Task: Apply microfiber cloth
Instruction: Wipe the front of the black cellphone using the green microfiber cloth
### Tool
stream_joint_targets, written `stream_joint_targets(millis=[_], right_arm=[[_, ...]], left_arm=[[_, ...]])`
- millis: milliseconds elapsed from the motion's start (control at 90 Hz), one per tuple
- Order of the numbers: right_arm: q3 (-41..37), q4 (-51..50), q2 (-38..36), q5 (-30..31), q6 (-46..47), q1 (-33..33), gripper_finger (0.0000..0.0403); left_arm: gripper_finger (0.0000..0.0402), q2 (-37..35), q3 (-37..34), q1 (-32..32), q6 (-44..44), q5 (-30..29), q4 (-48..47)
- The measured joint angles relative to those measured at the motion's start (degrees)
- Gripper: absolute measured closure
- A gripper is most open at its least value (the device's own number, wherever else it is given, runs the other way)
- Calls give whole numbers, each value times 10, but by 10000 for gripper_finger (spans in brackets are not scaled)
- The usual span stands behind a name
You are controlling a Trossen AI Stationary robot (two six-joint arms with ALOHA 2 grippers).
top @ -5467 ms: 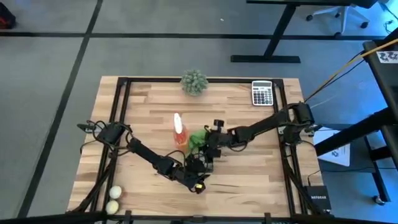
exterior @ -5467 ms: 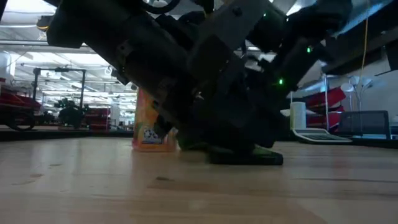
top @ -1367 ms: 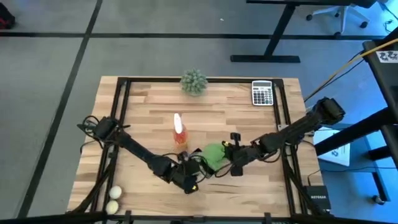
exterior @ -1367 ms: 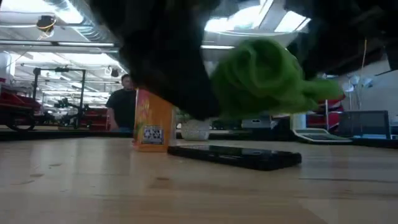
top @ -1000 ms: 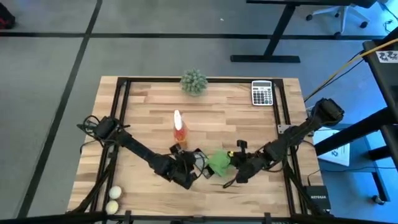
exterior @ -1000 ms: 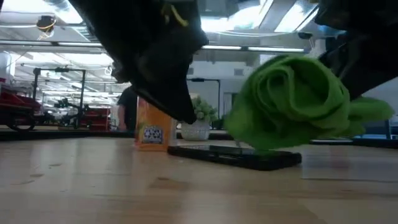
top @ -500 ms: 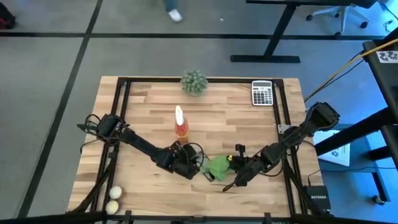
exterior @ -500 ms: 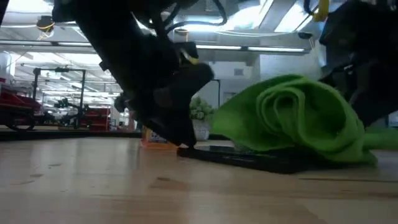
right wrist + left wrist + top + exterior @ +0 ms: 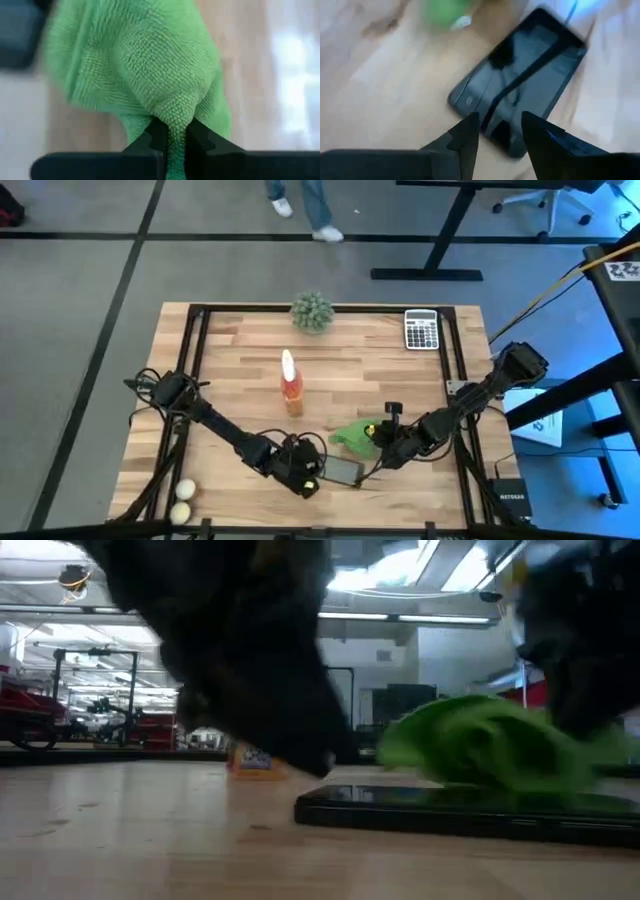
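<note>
Right gripper (image 9: 170, 137) pinches the cloth (image 9: 354, 436) by one fold so it hangs beside the phone for wiping; left gripper (image 9: 499, 132) hovers open over the phone.

My left tool (image 9: 318, 480) and right tool (image 9: 373, 442) crowd the phone (image 9: 343, 470) at the near tabletop (image 9: 230, 360) edge. The spray bottle (image 9: 290, 383) blocks the middle; the far side between plant ball (image 9: 312, 311) and calculator (image 9: 421, 329) lies open.
</note>
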Motion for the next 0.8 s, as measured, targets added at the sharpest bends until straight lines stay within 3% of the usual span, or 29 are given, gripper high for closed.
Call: stream_joint_targets(millis=[156,311,422,533,667,800], right_arm=[[12,92,-21,-83,-32,23,393],[0,182,6,-173,-51,73,393],[-3,219,47,-171,-50,95,393],[-3,214,93,-147,-44,97,393],[-2,155,108,-112,-31,79,393],[-2,78,94,-60,-32,54,393]], left_arm=[[270,-3,10,8,60,-2,-4],[270,-3,9,33,76,-21,-53],[270,-3,1,54,39,-46,-63],[270,-3,-8,67,45,-15,-39],[270,10,-16,58,24,30,-30],[270,23,-20,41,-18,36,-14]])
